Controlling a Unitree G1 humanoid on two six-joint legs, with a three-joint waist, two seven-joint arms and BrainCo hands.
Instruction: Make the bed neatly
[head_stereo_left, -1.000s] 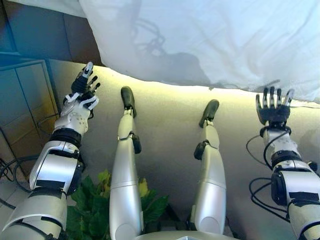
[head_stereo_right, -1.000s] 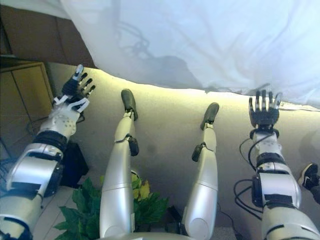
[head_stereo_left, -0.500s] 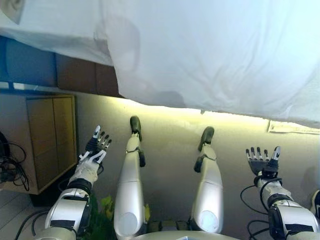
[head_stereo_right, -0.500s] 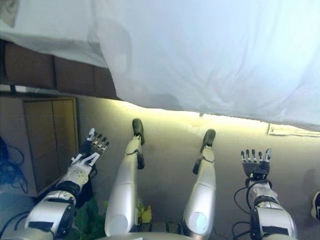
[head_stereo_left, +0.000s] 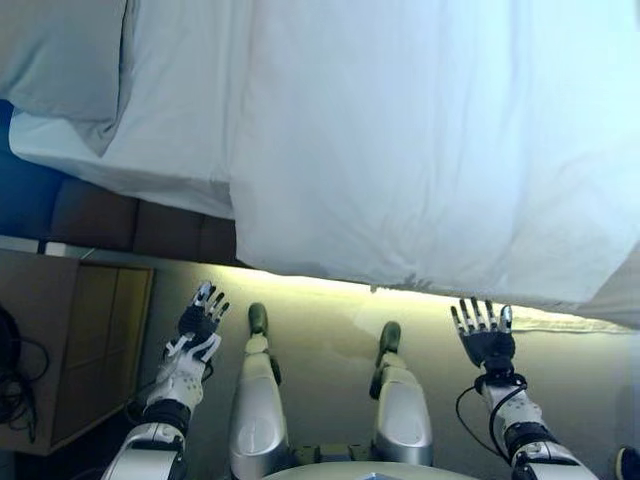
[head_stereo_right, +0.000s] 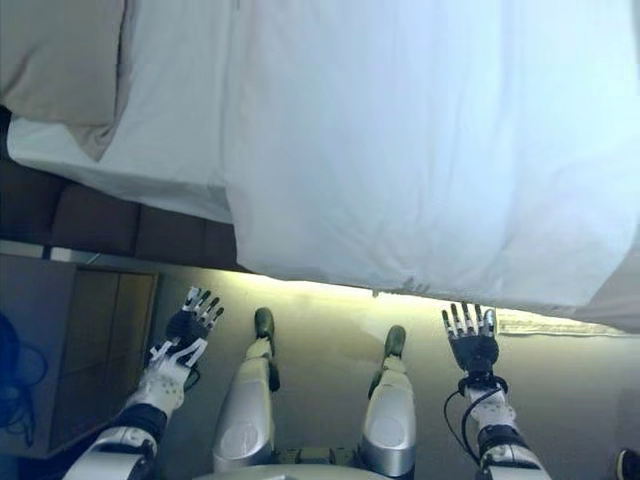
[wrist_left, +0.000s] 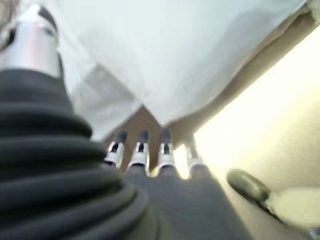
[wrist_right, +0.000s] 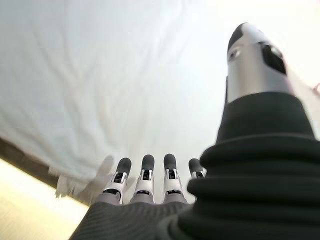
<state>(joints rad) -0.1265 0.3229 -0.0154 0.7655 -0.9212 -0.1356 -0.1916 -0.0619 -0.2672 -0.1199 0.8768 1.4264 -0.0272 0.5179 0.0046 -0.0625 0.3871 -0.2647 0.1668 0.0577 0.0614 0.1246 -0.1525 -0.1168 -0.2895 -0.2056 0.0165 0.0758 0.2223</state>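
One white duvet (head_stereo_left: 430, 150) on the bed. One pillow (head_stereo_left: 65, 55), at the duvet's left. One white sheet (head_stereo_left: 170, 110), between pillow and duvet. One wooden cabinet (head_stereo_left: 75, 340), below the pillow.

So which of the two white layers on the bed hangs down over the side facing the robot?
The big duvet: its edge drapes past the bed's side, near both hands. The sheet by the pillow stops short.
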